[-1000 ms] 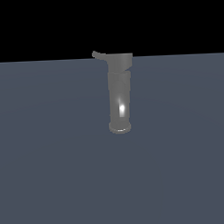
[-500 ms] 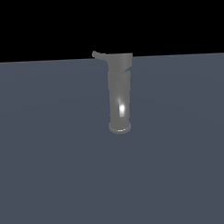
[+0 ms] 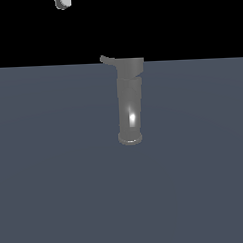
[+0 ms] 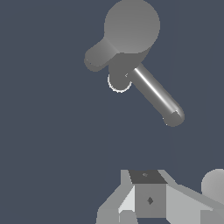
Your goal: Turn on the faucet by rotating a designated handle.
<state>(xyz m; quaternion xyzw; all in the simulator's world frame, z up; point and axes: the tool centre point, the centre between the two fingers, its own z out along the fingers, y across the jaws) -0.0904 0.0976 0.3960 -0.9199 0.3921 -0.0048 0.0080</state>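
The faucet (image 3: 129, 103) is a glossy grey column standing upright on its flared base on the dark floor. Its handle (image 3: 107, 59) is a thin lever sticking out of the wider top section toward the exterior view's left. Only a small white tip of my gripper (image 3: 62, 2) shows, high above and to the left of the handle and clear of it. The wrist view looks down on the faucet's round cap (image 4: 131, 26), with a long shiny spout (image 4: 155, 94) and the short handle lever beside it. Grey parts of my gripper (image 4: 148, 203) show there, and nothing is held.
A flat dark blue-grey floor (image 3: 56, 186) surrounds the faucet on all sides. The background above the floor's far edge is black.
A white tip of my gripper has come into the exterior view at the top left. The faucet and its handle have not moved.
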